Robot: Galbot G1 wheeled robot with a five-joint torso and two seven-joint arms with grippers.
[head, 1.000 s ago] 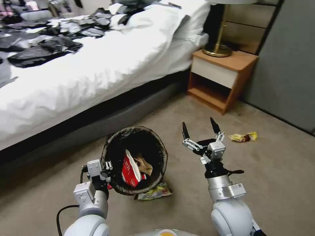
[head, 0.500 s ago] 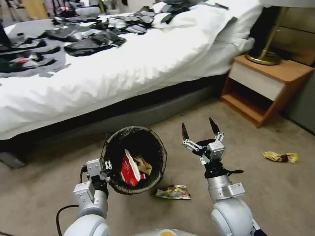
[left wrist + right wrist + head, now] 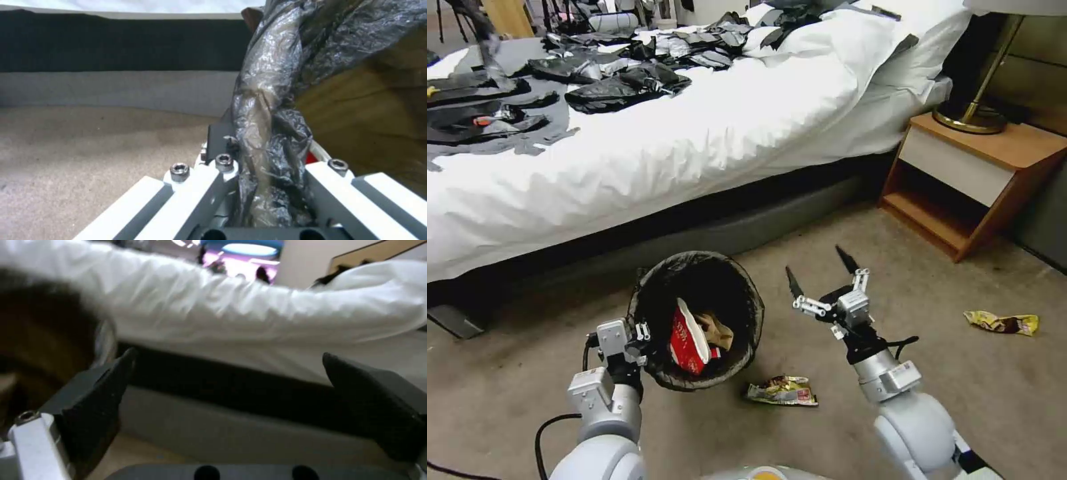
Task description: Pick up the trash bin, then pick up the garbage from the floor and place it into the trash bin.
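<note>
I hold the trash bin (image 3: 697, 320) in my left gripper (image 3: 639, 337), low in the centre-left of the head view; the left wrist view shows my fingers (image 3: 222, 160) clamped on the crinkled black bag (image 3: 267, 110) folded over the rim, so the bin hangs tilted with its mouth turned toward the camera. Inside it lie a red-and-white wrapper (image 3: 687, 337) and a brownish crumpled scrap (image 3: 717, 330). My right gripper (image 3: 820, 275) is raised just right of the bin, centre of the frame, released, its two black fingers spread wide with nothing between them; the right wrist view shows the same gap, with the bed's white duvet (image 3: 694, 140) beyond it. So picking up the bin looks done, and the step in hand is gathering litter. Two pieces are on the carpet: a green-and-yellow snack wrapper (image 3: 780, 391) just below and right of the bin, near my right arm, and a yellow-brown wrapper (image 3: 1004, 323) well apart at the right edge, below the wooden nightstand (image 3: 974, 180). I judge the nearer wrapper the likely next target: my right gripper would need to tip downward and descend over it, and since it lies flat, the fingertips must reach the carpet to pinch it.
</note>
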